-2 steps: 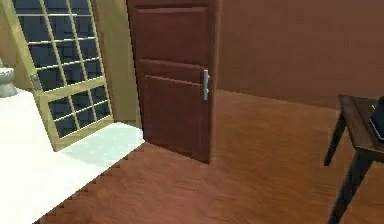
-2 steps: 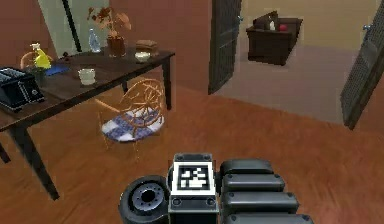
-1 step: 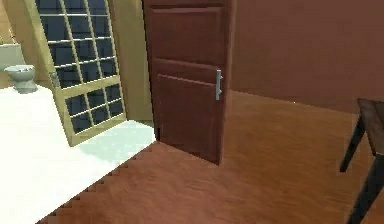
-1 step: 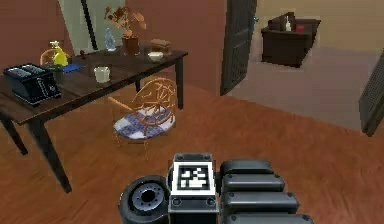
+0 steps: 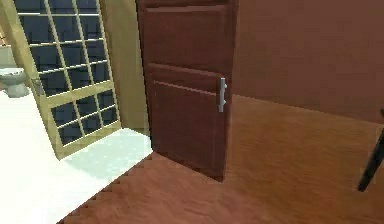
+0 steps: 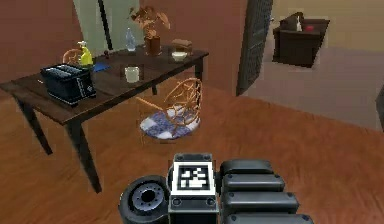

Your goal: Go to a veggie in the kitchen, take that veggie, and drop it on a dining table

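Note:
A dark wooden dining table [image 6: 60,100] stands at the arm side view's left. On it are a black toaster [image 6: 67,82], a pale mug [image 6: 131,73], a clear bottle [image 6: 129,39], a small bowl [image 6: 179,55], a yellow object [image 6: 85,50] and a potted plant [image 6: 151,28]. At that view's bottom edge the arm sits drawn in, with a white marked square [image 6: 195,178] and dark blocks [image 6: 262,190]. Left of the square is the gripper's dark round body [image 6: 146,201]. Its far end is not clear, so I cannot tell whether it holds anything.
A wicker chair [image 6: 180,105] with a cushion stands by the table. Beyond it are a dark door [image 6: 255,40] and a dark cabinet [image 6: 300,42]. Ahead is a red-brown door [image 5: 190,80] with a silver handle [image 5: 222,95]. A glass-paned door [image 5: 70,70] leads to a white-floored room with a toilet [image 5: 12,80].

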